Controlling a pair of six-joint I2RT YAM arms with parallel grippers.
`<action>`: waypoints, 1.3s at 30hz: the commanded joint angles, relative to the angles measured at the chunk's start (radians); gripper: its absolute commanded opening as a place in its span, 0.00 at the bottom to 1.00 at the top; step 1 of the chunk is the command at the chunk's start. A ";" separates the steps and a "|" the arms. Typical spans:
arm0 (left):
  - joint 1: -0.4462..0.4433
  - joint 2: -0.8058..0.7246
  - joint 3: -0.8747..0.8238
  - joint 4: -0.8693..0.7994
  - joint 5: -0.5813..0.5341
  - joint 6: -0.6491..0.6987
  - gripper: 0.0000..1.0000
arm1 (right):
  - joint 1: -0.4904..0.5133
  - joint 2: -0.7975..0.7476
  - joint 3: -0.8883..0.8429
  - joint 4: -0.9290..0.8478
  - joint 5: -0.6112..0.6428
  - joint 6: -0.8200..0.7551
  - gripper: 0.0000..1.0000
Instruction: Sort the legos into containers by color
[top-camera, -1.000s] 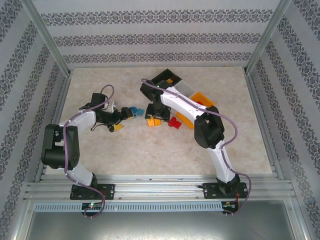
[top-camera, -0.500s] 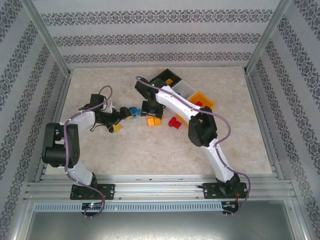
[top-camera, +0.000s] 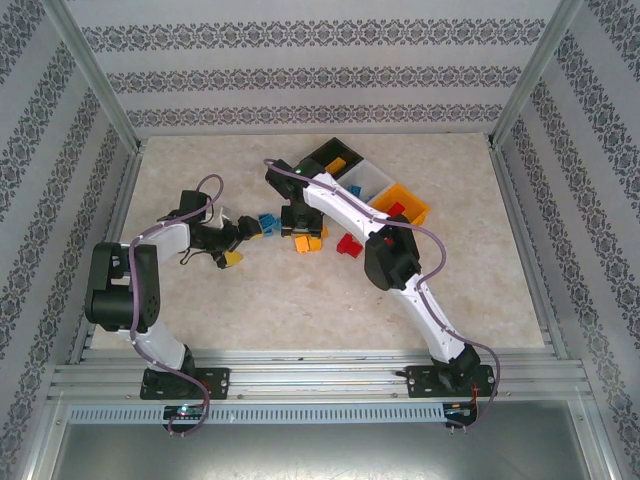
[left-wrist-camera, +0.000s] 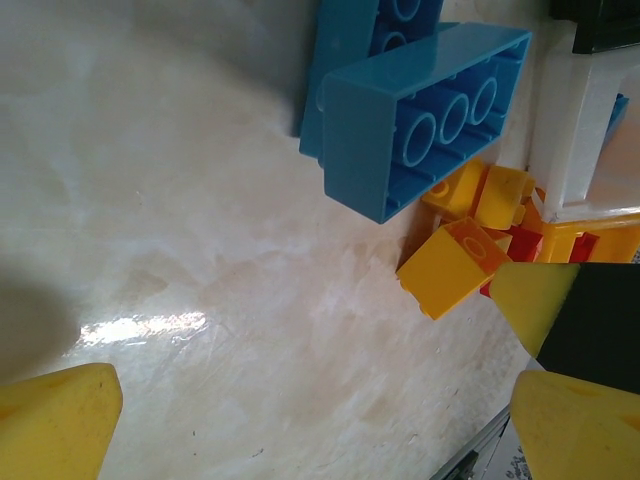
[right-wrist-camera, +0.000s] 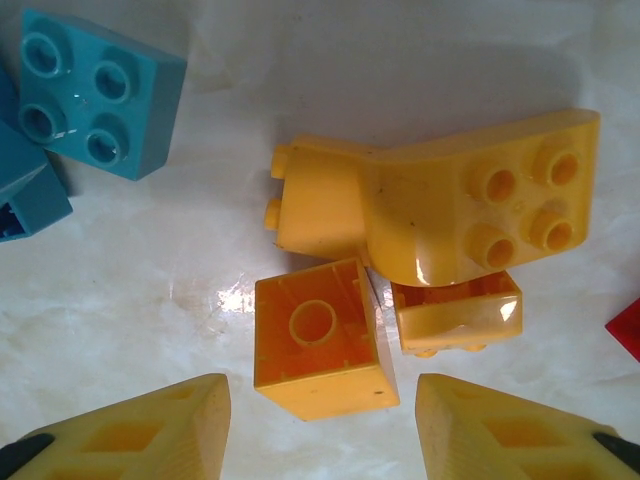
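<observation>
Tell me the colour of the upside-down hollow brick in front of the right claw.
The brick is orange-yellow; the right wrist view shows it best.

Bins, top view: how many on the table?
3, in a diagonal row at the far side, right of centre: black bin farthest back, white-grey bin in the middle, orange bin nearest. The right arm overlaps their near-left edges, so parts are hidden.

R arm (top-camera: 345, 205) swung toward 9 o'clock, elbow (top-camera: 388, 262) going w/ it. R gripper (top-camera: 298, 222) slid from over the orange bricks (top-camera: 310, 243) to their 10 o'clock edge. Grey bin (top-camera: 368, 180) & orange bin (top-camera: 402, 205) now less covered by arm.
</observation>
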 joint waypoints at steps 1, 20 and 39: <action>0.012 0.011 -0.009 0.043 0.017 -0.011 1.00 | 0.005 0.028 0.031 -0.028 0.013 -0.016 0.52; 0.015 0.031 -0.017 0.062 0.029 -0.021 1.00 | 0.017 0.073 0.067 -0.029 0.000 -0.022 0.44; 0.014 0.033 -0.026 0.047 0.004 0.003 1.00 | 0.043 0.102 0.041 0.016 -0.044 -0.029 0.48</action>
